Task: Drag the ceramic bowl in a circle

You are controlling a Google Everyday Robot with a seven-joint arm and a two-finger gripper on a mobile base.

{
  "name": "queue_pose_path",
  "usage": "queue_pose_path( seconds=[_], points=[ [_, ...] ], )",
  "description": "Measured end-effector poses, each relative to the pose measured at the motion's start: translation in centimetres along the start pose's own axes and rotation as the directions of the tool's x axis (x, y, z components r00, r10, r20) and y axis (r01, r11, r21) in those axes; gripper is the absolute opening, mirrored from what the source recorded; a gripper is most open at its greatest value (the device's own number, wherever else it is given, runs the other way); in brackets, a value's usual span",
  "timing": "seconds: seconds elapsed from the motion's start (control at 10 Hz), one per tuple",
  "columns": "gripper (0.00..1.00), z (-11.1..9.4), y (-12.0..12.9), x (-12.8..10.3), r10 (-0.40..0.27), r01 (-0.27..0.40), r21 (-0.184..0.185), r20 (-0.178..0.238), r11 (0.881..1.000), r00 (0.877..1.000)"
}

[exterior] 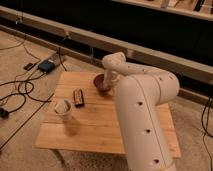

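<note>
The ceramic bowl (100, 83) sits on the wooden table (95, 132) toward its 12 o'clock edge. The gripper (109, 80) comes down onto the bowl's 3 o'clock rim, so the bowl's visible part lies on the gripper's 9 o'clock side, touching or all but touching it. The white wrist hides the tip, so though the gripper is over half open, I cannot tell whether it has hold of the bowl. From the bowl, a black device (78, 97) lies near at 8 o'clock and a white cup (63, 107) farther out the same way.
</note>
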Motion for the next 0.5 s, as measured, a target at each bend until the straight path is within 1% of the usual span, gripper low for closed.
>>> queue_pose_path(
  seconds=[0.1, 0.2, 0.4, 0.5],
  points=[
    [0.41, 0.01, -0.01, 0.0, 0.0, 0.0, 0.0, 0.0, 1.0, 1.0],
    [0.32, 0.0, 0.0, -0.01, 0.0, 0.0, -0.001, 0.0, 1.0, 1.0],
    [0.1, 0.02, -0.04, -0.04, 0.001, -0.001, 0.0, 0.0, 1.0, 1.0],
    [0.02, 0.02, -0.03, -0.06, 0.001, -0.001, -0.001, 0.001, 1.0, 1.0]
  ],
)
